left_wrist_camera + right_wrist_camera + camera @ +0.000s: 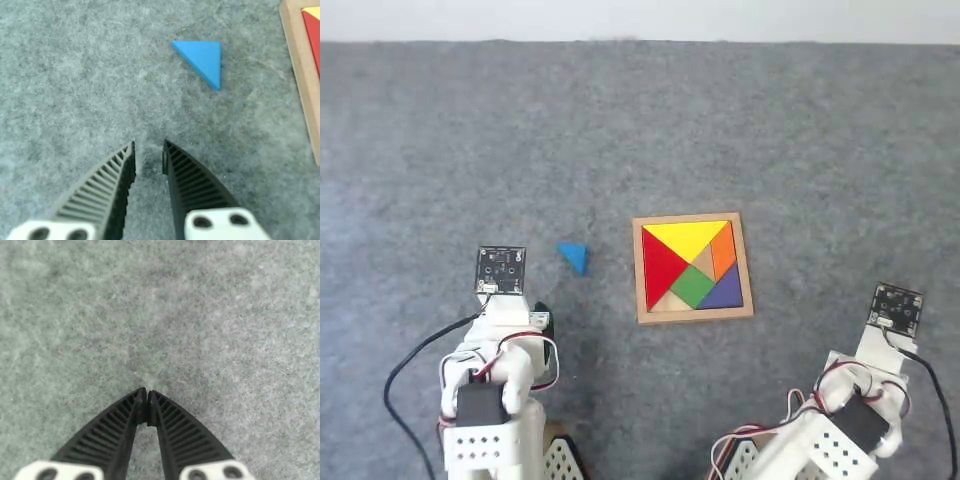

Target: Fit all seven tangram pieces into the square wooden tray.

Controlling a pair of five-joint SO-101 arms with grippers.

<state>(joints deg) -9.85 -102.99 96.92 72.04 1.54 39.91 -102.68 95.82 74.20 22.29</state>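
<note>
Nearest the camera in the left wrist view, the left hand [148, 145] points down at the grey felt worktop [450, 150] with its two ribbed fingers parted by only a narrow gap and nothing between them. The left arm [490, 390] stands at the lower left of the high view. The right arm [850, 420] sits folded at the lower right, and the right hand [147, 390] has its tips pressed together over bare felt, holding nothing. Just beyond the left hand, toward the upper middle of its wrist view, the blue triangle [202, 57] lies flat on the worktop, a little left of the tray [695, 315] and apart from it. It looks small, thin, light and rigid. Its painted faces are probably smooth, so it could slip or twist out of a careless pinch. Because it sits so low on the felt, the fingers likely need to open wider and press into the felt, one on the long side and the other near the opposite corner. Farther off, the tray holds the yellow, red, orange, green and dark blue pieces. Two pale patches remain, and I cannot tell which is bare wood.
</note>
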